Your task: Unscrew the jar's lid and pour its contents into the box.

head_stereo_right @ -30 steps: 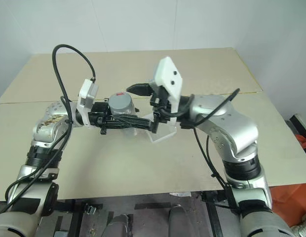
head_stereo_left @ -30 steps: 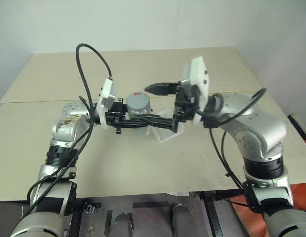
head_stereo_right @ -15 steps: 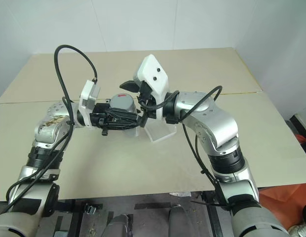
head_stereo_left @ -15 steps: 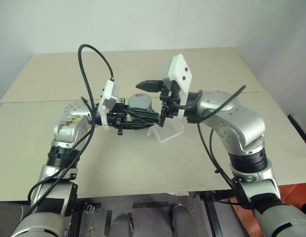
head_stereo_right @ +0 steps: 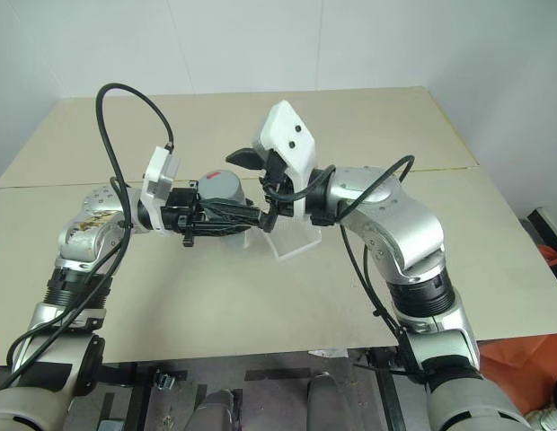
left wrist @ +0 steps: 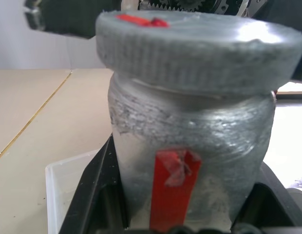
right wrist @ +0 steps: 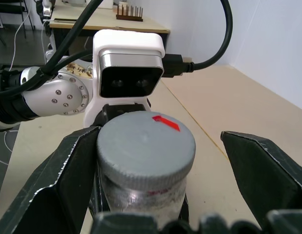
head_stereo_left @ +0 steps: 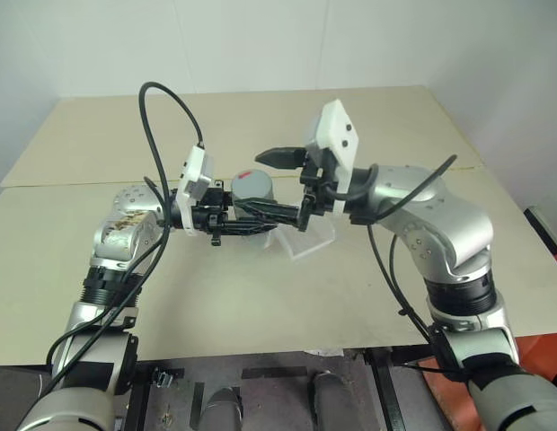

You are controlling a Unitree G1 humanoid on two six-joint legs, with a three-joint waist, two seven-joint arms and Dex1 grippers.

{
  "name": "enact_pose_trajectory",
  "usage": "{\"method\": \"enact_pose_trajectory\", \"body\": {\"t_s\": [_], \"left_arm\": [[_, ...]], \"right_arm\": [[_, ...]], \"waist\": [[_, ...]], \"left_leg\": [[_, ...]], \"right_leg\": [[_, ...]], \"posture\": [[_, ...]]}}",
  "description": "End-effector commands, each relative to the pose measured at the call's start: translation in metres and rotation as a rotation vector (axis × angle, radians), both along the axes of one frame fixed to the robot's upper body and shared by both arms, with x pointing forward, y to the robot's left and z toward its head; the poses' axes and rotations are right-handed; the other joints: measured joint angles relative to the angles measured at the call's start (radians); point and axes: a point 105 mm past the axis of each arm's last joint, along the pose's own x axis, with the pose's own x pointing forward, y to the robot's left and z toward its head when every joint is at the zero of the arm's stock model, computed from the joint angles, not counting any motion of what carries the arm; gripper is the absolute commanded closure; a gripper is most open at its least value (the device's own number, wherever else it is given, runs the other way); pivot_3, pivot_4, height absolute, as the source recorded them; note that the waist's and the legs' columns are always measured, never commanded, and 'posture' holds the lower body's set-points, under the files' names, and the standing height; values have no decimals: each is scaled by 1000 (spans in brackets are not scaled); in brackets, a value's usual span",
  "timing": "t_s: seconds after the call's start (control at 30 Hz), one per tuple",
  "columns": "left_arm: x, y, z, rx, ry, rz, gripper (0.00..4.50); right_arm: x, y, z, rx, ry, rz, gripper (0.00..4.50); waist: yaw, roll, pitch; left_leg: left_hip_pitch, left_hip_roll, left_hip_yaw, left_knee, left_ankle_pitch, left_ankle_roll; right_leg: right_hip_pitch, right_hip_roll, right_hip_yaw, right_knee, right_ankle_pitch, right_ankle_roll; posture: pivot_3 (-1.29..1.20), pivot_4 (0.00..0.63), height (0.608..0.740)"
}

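beige table (head_stereo_left: 368, 117) below. clear box (head_stereo_left: 307, 241) flat on it, under the meeting arms. right gripper (right wrist: 156, 161) spread wide astride the lid (right wrist: 146, 141), one finger (right wrist: 68, 170) at its rim. left gripper (head_stereo_left: 260, 218) clenched on the upright jar (left wrist: 190, 146), lid on.

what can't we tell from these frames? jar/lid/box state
- Contents of the jar: unclear; its wall is see-through but streaked with glare and the lid is on, in both wrist views.
- Whether the lid is loosened at all: the thread is covered by the lid's rim.
- Box: mostly hidden in the eye views behind the left gripper and right gripper; cut off by the jar in the left wrist view.
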Motion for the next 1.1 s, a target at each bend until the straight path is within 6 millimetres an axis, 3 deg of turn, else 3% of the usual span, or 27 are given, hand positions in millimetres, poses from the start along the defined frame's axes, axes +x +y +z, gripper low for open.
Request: {"method": "enact_pose_trajectory", "body": {"t_s": [0.03,0.7,1.1], "left_arm": [[-5,0,11,-2,-71,-22,2552],[-7,0,10,-2,-75,-20,2552],[-8,0,8,-2,-74,-21,2552]], "right_arm": [[2,-16,14,46,-57,-52,25],[-3,-31,11,41,-60,-53,25],[-26,-23,11,9,-66,90,25]], "waist": [[0,0,0],[2,0,0],[2,0,0]], "left_leg": [[0,0,0,0,0,0],[0,0,0,0,0,0],[0,0,0,0,0,0]], "right_leg": [[0,0,0,0,0,0],[0,0,0,0,0,0],[0,0,0,-1,0,0]], "posture": [[0,150,740],[0,150,740],[0,150,740]]}}
